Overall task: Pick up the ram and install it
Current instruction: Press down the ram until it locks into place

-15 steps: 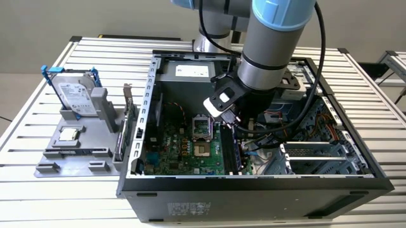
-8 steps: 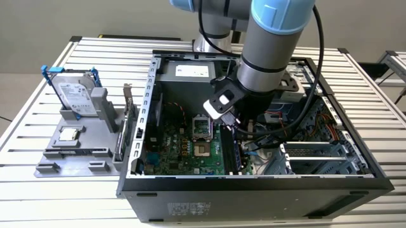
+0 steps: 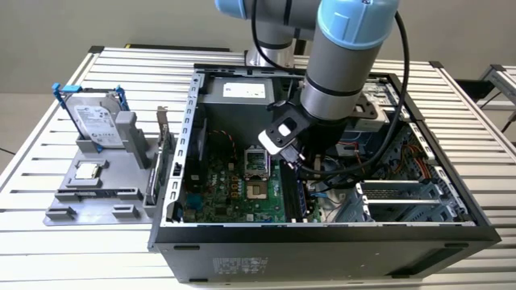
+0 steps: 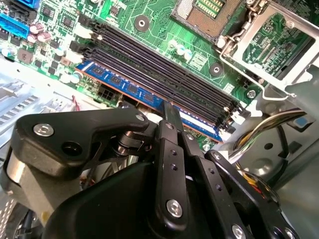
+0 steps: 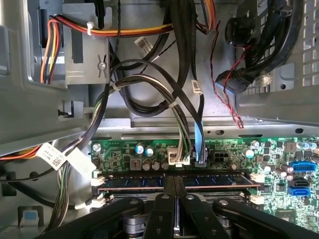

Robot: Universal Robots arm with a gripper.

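The ram (image 4: 124, 87) is a long blue stick lying in the outermost of the black memory slots (image 4: 164, 74) on the green motherboard (image 3: 234, 187). In the first wrist view the ram (image 5: 219, 180) runs across just below a row of capacitors. My gripper (image 4: 168, 105) is down inside the open computer case (image 3: 322, 232), its black fingers (image 5: 165, 209) pressed together. Their tips rest on the ram's top edge near its middle. The fingers line up along the stick and do not pinch it. In the exterior view the gripper (image 3: 300, 174) sits low over the slots, under the arm's wrist.
The open processor socket (image 4: 214, 15) lies beside the slots. Cable bundles (image 5: 149, 74) and a metal case wall (image 5: 45, 109) crowd the space past the ram. Outside the case, a grey fixture (image 3: 96, 193) holds a hard drive (image 3: 95, 124) and a square chip (image 3: 87, 172).
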